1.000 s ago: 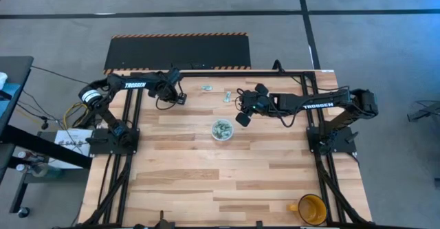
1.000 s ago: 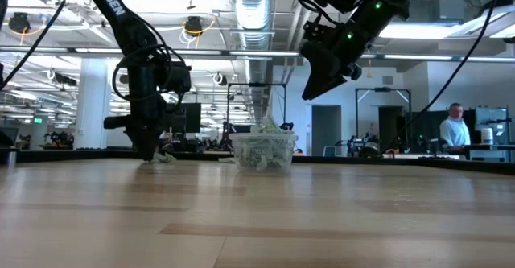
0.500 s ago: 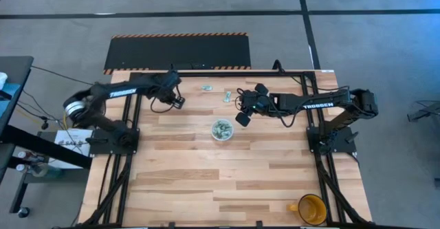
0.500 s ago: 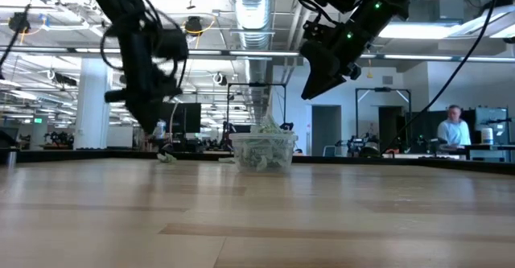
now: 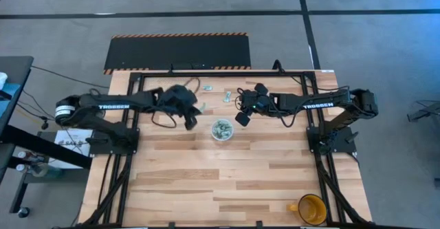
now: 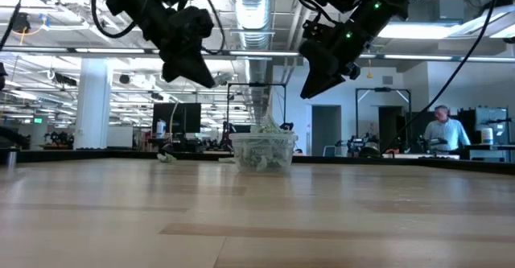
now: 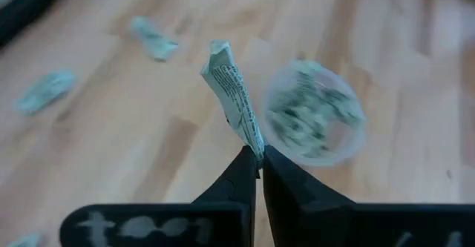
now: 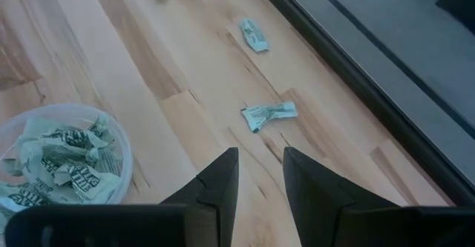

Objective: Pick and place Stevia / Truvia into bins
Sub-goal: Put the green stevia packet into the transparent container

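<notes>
Left pincer clenched on sachet, raised near cup; right pincer parted, empty, above counter.

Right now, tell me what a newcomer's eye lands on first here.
The left gripper, raised above the table beside the clear cup, pinches one pale sachet upright between its shut fingers. The cup, mid-table, is stuffed with sachets. The right gripper hangs open above loose sachets near the table's far edge.
</notes>
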You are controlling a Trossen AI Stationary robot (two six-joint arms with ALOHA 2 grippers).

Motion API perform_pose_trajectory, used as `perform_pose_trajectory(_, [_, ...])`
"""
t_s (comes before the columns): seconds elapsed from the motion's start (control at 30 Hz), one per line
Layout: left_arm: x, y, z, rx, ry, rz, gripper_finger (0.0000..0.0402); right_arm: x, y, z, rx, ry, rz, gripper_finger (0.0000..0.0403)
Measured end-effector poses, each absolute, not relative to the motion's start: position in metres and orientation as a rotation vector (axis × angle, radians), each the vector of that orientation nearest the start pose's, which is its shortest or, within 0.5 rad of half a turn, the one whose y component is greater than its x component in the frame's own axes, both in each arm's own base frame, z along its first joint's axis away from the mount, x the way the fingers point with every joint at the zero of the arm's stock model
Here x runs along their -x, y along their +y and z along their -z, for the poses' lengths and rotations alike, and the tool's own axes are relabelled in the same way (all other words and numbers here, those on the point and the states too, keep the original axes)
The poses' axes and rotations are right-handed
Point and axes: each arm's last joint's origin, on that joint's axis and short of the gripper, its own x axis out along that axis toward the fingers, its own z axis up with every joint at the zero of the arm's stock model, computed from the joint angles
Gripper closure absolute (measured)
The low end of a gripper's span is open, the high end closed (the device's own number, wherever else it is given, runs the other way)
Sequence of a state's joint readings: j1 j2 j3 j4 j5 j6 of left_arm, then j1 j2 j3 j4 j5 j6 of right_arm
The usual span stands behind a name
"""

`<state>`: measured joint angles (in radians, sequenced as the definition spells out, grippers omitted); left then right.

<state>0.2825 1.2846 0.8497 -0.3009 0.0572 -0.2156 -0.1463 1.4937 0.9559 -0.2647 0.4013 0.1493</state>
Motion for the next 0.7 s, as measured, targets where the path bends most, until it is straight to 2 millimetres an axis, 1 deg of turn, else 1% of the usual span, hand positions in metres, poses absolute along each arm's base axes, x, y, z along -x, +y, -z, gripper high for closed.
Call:
perform_pose_trajectory(0.13, [-0.271, 0.057, -0.238, 0.258, 0.743, -0.175, 0.0401, -0.303, -0.056, -0.226, -0.038, 0.746, 0.574, 0.0302])
perform_pose_trajectory(0.33, [-0.305, 0.044, -0.236, 0.225, 0.856, -0.055, 0.0401, -0.303, -0.056, -0.226, -0.039, 0.745, 0.573, 0.0302])
perform_pose_trajectory(0.53, [-0.331, 0.045, -0.22, 0.216, 1.06, -0.073, 0.0401, -0.303, -0.056, -0.226, -0.04, 0.748, 0.57, 0.0302])
perform_pose_trajectory(0.63, [-0.342, 0.047, -0.21, 0.198, 1.115, -0.076, 0.0401, -0.303, -0.056, -0.226, -0.04, 0.75, 0.57, 0.0302])
perform_pose_trajectory(0.7, [-0.348, 0.048, -0.208, 0.193, 1.119, -0.08, 0.0401, -0.302, -0.056, -0.226, -0.039, 0.752, 0.57, 0.0302])
